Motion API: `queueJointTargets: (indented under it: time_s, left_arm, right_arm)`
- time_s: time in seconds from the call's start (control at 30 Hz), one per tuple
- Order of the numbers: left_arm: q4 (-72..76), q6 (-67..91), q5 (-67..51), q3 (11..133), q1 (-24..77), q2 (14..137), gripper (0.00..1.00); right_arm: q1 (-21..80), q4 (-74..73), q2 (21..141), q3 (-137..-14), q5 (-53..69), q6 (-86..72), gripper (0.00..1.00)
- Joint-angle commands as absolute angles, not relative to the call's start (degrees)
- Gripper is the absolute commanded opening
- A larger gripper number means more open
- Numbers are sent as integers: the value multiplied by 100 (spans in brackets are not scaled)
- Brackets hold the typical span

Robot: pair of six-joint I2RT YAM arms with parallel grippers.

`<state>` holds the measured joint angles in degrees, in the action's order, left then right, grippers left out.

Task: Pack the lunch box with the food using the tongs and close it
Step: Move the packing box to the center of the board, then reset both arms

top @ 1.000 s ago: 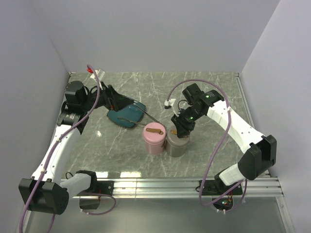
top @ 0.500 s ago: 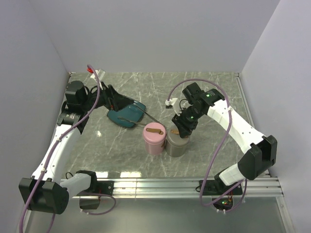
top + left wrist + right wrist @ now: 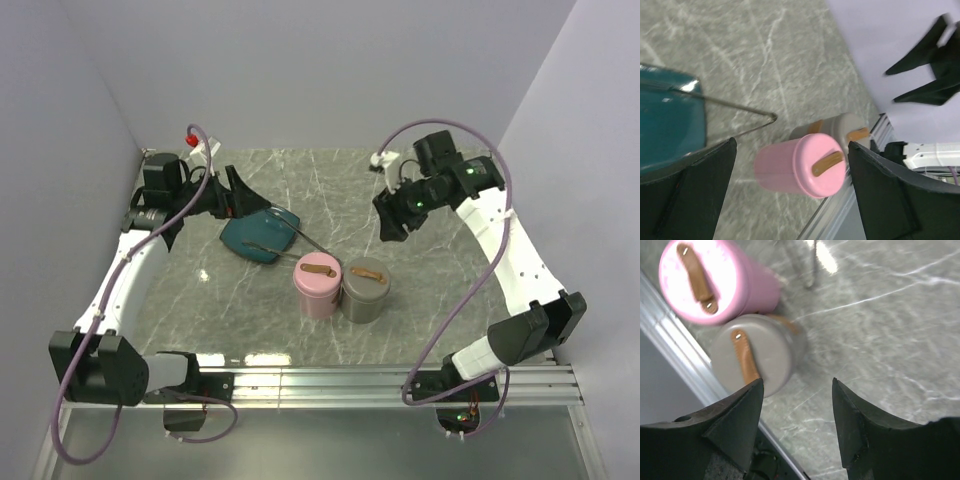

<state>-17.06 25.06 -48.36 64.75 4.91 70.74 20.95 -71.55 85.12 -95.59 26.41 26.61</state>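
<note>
No lettering can be read anywhere (blur may hide some).

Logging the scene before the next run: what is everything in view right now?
teal square plate: one, teal, left-centre of the table
thin silver metal tongs: one, silver, open end on the plate, joined end on the table
pink cylindrical container: one, pink, brown strap on its lid, centre, lid on
grey cylindrical container: one, grey, brown strap, right beside the pink one, lid on
grey marbled table: one, under everything
left gripper: one, black, open, by the plate
right gripper: one, black, open, empty, raised
</note>
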Motion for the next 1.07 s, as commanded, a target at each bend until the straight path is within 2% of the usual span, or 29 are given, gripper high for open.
queueJointTargets:
  time_s: [0.0, 0.1, 0.23, 0.3, 0.33, 0.43, 0.6, 0.87, 1.03]
  left_arm:
    - [-2582, 1882, -4528, 7004, 422, 7381, 99]
    - [-3312, 1451, -4281, 7426, 378, 7759, 100]
    - [-3761, 845, -4141, 7734, 211, 7980, 99]
    - [-3893, 695, -4035, 7752, 141, 8059, 99]
    - [-3902, 581, -3991, 7682, 115, 8077, 99]
    - [-3736, 256, -3885, 7332, 18, 7981, 99]
    - [-3077, 62, -3025, 6549, 18, 7542, 99]
    - [-2716, 62, -2154, 5836, 18, 6830, 99]
    - [-2610, 70, -2057, 5538, 26, 6504, 100]
  right_arm:
    - [1715, -6997, 8561, -9975, 2873, 2488, 64]
    - [1162, -6786, 8552, -10002, 3198, 2312, 67]
    - [581, -6671, 8587, -9661, 3691, 2154, 76]
    - [247, -6400, 8561, -9406, 3867, 2022, 77]
    - [133, -6277, 8500, -9091, 3902, 1978, 91]
    - [-298, -5942, 8446, -8493, 3990, 1951, 92]
    - [-869, -5467, 8297, -7797, 3938, 1960, 93]
    - [-1099, -5010, 7858, -6944, 3621, 2004, 96]
    - [-1099, -4913, 7629, -6706, 3604, 1978, 96]
